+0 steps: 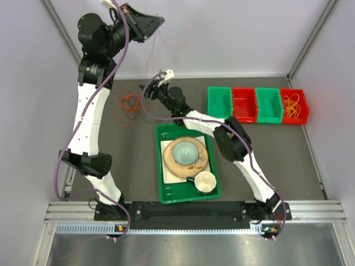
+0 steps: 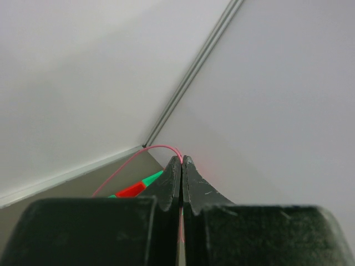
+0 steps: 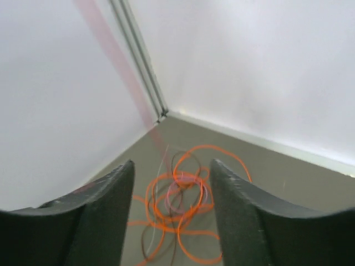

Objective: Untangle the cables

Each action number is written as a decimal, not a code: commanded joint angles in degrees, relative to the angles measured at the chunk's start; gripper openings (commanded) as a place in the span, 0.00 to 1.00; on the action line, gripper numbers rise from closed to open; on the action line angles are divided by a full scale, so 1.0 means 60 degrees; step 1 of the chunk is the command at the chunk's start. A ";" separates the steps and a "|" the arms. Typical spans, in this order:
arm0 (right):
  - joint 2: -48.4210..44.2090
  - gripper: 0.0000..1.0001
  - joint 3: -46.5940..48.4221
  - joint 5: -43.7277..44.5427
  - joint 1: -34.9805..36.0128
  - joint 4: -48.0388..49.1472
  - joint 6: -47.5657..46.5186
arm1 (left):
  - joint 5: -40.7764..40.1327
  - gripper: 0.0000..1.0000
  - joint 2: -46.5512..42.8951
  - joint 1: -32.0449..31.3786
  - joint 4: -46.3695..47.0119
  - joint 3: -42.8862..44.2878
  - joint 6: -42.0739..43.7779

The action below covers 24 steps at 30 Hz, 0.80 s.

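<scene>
The tangle of orange cables (image 1: 128, 104) lies on the grey table (image 1: 266, 160) at its far left, left of the green tray (image 1: 159, 166). In the right wrist view the tangle (image 3: 180, 208) shows as overlapping orange loops with a few darker and pale strands mixed in.

A thin pink cable (image 1: 176, 45) hangs in the air above it. A blurred pink streak (image 3: 111, 55) in the right wrist view slants down toward the pile. Its upper end is pinched in the left gripper (image 1: 158, 22), which is raised high against the back wall. In the left wrist view the left gripper's (image 2: 181, 162) fingertips are pressed together, and the pink cable (image 2: 138, 158) arcs out from between them.

The right gripper (image 1: 148, 88) hovers just right of the tangle. Its fingers (image 3: 105, 205) are spread wide and hold nothing, and the orange loops show in the gap between them.

The tray holds a tan plate (image 1: 172, 166) with a pale blue bowl (image 1: 186, 151) on it, and a cream cup (image 1: 204, 181) at the plate's near right edge. Along the far right stands a row of four bins (image 1: 269, 108), alternating green and red. The rightmost red bin (image 1: 294, 92) holds loose orange and yellow cables (image 1: 294, 105).
</scene>
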 commanded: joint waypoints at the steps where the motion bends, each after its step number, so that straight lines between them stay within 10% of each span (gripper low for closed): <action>1: 0.0872 0.51 0.1782 0.0447 0.0060 -0.0643 0.0102 | 0.0292 0.00 -0.0509 0.0179 0.0481 0.0156 -0.0192; 8: 0.1401 0.00 0.3205 0.0081 0.0089 -0.1289 0.0278 | 0.0439 0.00 -0.0728 0.0414 0.0759 -0.0239 -0.0368; 17: -0.3336 0.00 -0.3086 0.1324 -0.0012 0.0601 -0.0686 | -0.0293 0.00 -0.0876 0.1394 0.0920 -0.1000 -0.0001; 24: -0.6402 0.00 -0.3841 0.0492 -0.0759 -0.1886 -0.1053 | -0.0732 0.00 -0.0700 0.1937 0.1140 -0.2360 0.0203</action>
